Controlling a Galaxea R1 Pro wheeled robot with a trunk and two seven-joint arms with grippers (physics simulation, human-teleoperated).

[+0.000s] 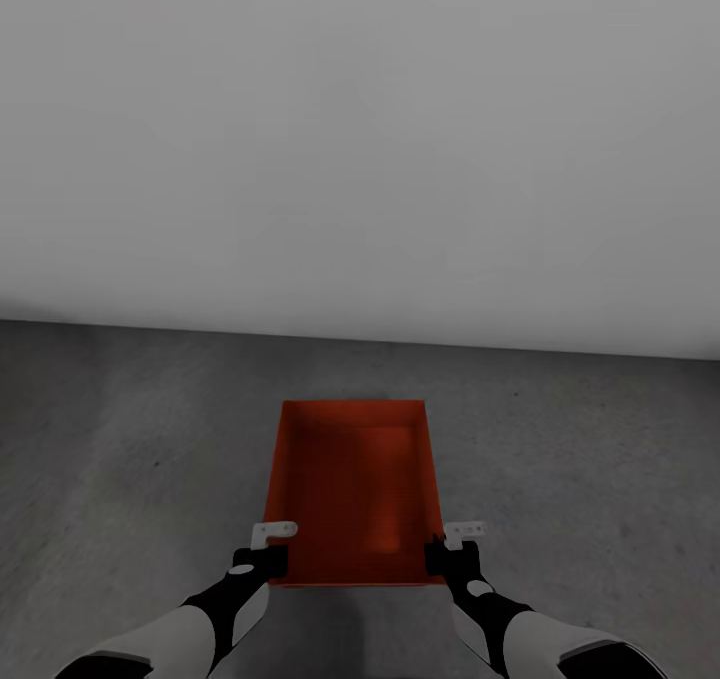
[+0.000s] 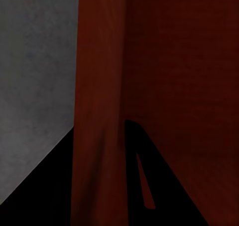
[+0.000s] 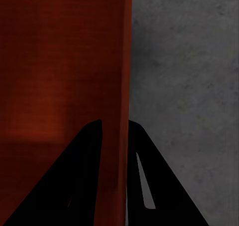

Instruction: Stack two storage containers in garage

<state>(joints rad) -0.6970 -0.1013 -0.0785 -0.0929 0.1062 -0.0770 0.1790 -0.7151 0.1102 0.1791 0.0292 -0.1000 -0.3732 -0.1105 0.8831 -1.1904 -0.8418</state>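
One orange-red storage container [image 1: 355, 489] with no lid lies lengthwise in front of me over the dark grey floor [image 1: 120, 439] of the garage. My left gripper [image 1: 262, 559] is shut on its left wall near the closest corner. My right gripper [image 1: 450, 557] is shut on the right wall at the matching corner. The left wrist view shows the thin red wall [image 2: 99, 86] pinched between the black fingers of the left gripper [image 2: 102, 131]. In the right wrist view the wall [image 3: 117, 61] runs between the fingers of the right gripper [image 3: 114, 123]. Whether the bin touches the floor I cannot tell. The second container is out of view.
A plain white wall [image 1: 360, 139] rises just beyond the container's far end and meets the floor along a line across the head view. Grey floor stretches to both sides of the bin.
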